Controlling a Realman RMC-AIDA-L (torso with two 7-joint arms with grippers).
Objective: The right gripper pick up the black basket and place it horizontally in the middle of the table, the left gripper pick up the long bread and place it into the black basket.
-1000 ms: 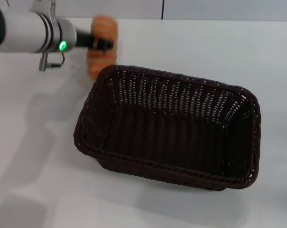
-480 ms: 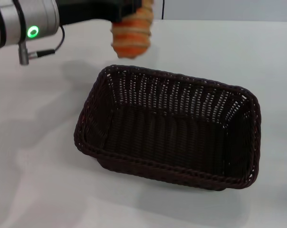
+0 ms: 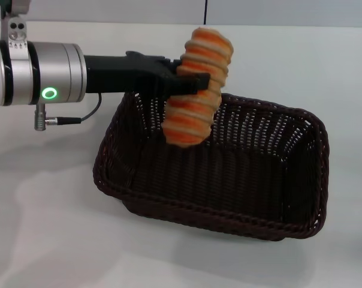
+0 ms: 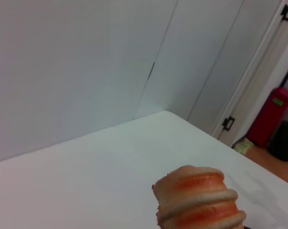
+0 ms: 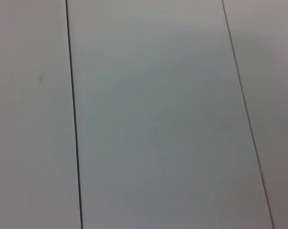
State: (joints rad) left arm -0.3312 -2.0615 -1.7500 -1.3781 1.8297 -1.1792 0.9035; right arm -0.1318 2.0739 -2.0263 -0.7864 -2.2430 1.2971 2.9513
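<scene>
One black basket (image 3: 220, 171) sits lengthwise mid-table (image 3: 43, 228) — set there, I judge, to receive the loaf. My left gripper (image 3: 190, 84) is clamped across the one long bread (image 3: 198, 87), holding it tilted above the basket's left-rear corner for the drop — right gripper not in sight.

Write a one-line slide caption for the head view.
Left gripper holds the bread nearly upright above the left half of the black basket on the white table.
</scene>
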